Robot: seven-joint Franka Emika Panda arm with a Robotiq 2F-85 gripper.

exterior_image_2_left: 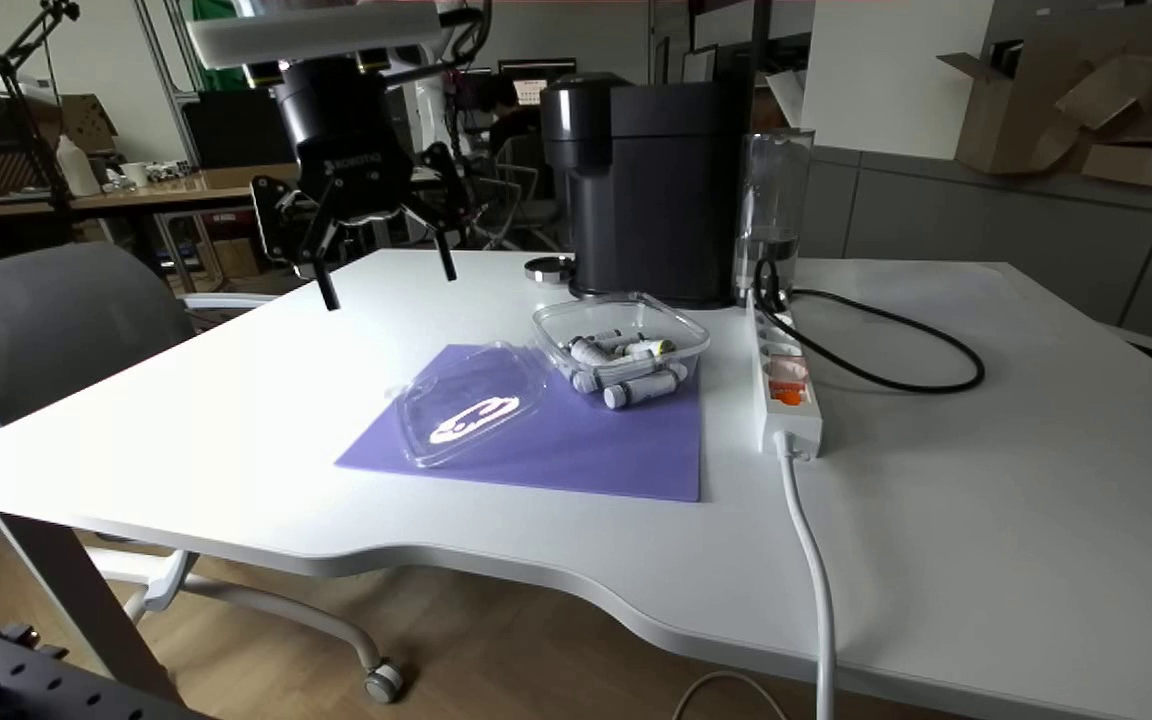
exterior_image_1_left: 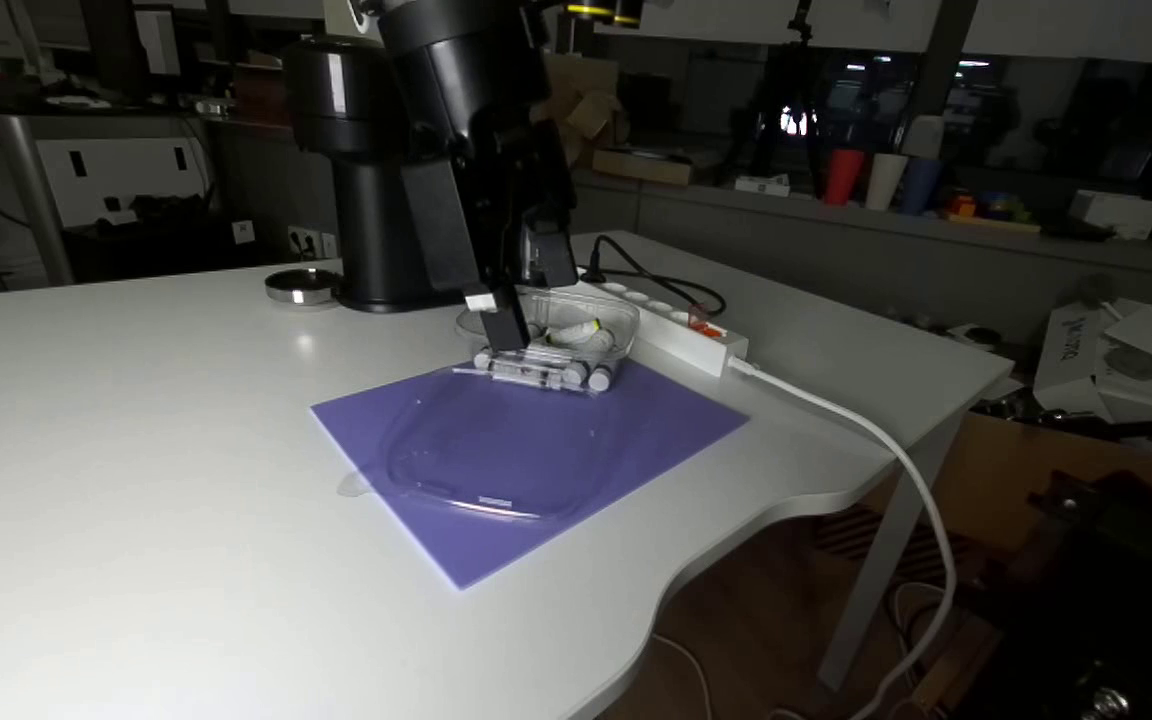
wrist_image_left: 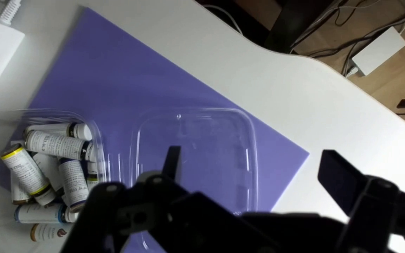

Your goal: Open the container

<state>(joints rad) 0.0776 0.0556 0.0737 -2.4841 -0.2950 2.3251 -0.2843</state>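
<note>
The container is a clear plastic tub with rounded corners, seen in both exterior views and at the left of the wrist view. It stands open and holds several small white-labelled vials. Its clear lid lies flat beside it on a purple sheet; the lid also shows in the wrist view. A clear strip joins lid and tub there, apparently a hinge. My gripper is open and empty, raised above the table on the lid's side, apart from tub and lid. Its fingers are wide apart.
A black machine stands behind the tub, with a round metal dish and a clear cylinder beside it. A white power strip with cables lies close to the tub. The table's curved edge is at the front.
</note>
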